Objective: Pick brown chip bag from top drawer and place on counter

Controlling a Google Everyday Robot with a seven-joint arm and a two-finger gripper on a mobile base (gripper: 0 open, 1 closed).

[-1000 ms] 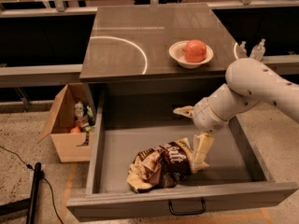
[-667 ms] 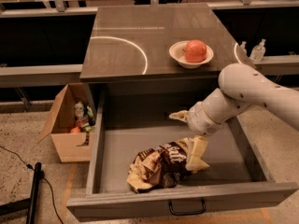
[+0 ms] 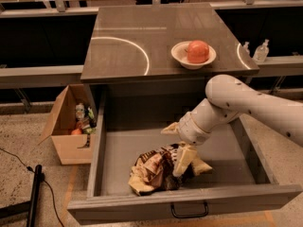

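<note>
The brown chip bag (image 3: 150, 170) lies crumpled on the floor of the open top drawer (image 3: 118, 148), near its front panel with the black handle (image 3: 189, 210). My gripper (image 3: 176, 144) hangs inside the drawer on the white arm (image 3: 236, 105), right over the bag's right end. It is open: one finger (image 3: 169, 128) points left above the bag, the other finger (image 3: 183, 159) reaches down against the bag's right side. The counter (image 3: 142, 37) is the glossy dark top behind the drawer, with white curved lines.
A white bowl (image 3: 182, 56) with a reddish round fruit (image 3: 198, 51) stands at the counter's front right. A cardboard box (image 3: 66, 131) of items sits on the floor left of the drawer. Two small bottles (image 3: 261, 51) stand on a ledge at right. A black pole (image 3: 34, 193) lies at lower left.
My gripper has moved left and down inside the drawer, from beside the bag's right end to over it. The bag has not moved.
</note>
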